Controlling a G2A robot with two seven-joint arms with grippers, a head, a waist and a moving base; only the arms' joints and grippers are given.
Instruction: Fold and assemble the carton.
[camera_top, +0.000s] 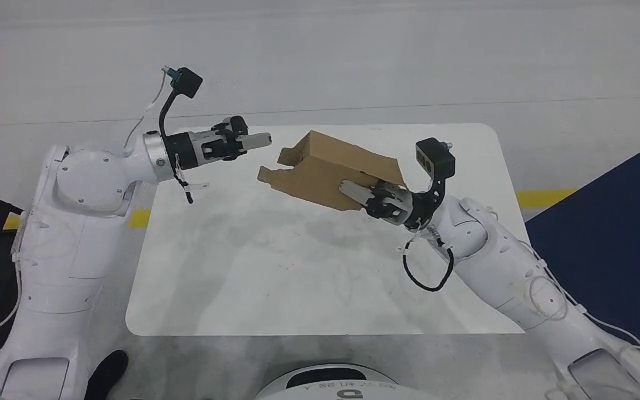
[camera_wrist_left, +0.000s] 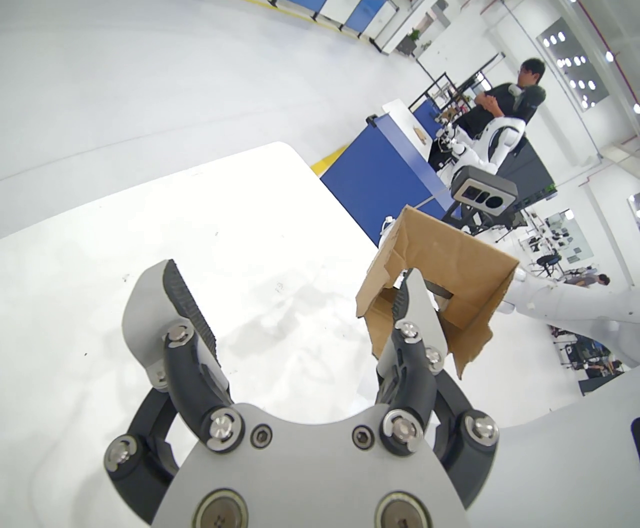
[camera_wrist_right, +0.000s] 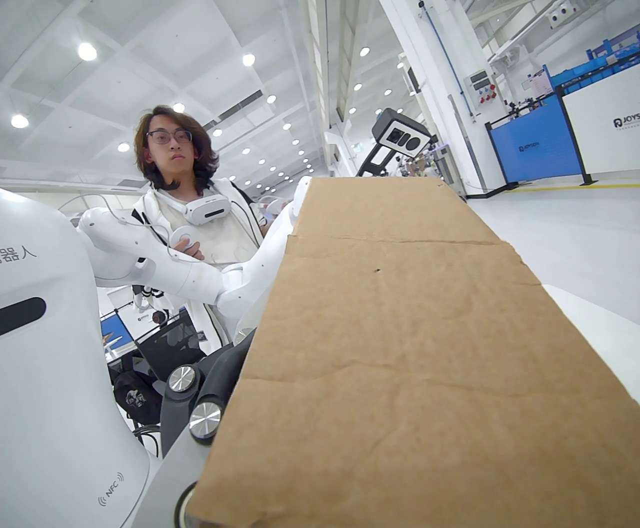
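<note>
Carton (camera_wrist_right: 400, 350) is being held tilted by the right gripper (camera_top: 355, 190), clamping one wall, so its open end is facing the left gripper (camera_wrist_left: 290, 280), fingers standing apart, probably for flap folding.

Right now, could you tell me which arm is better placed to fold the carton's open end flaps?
Left, probably: the left gripper is open, empty and facing the open end of the carton, while the right gripper is shut on it, holding it.
</note>
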